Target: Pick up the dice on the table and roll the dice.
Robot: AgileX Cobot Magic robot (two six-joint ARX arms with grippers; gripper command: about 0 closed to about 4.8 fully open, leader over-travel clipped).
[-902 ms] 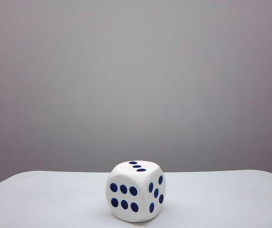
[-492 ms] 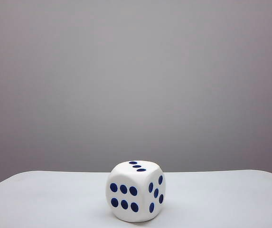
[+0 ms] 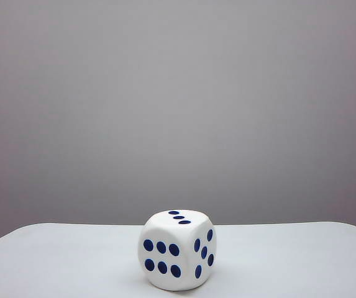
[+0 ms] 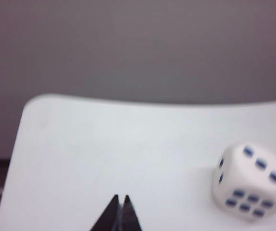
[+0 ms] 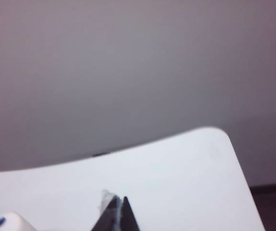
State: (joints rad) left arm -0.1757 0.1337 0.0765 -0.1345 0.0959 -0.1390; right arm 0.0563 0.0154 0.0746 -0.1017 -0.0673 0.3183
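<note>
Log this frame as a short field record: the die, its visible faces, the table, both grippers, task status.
dice: one white cube with dark blue pips, resting on the table, nothing touching it
faces in exterior view: three on top, six in front, five on the right side
table: plain white surface
left gripper: fingertips together, over bare table, apart from the dice
right gripper: fingertips together, apart from the dice, which shows only at the frame corner
task status: dice not yet picked up
</note>
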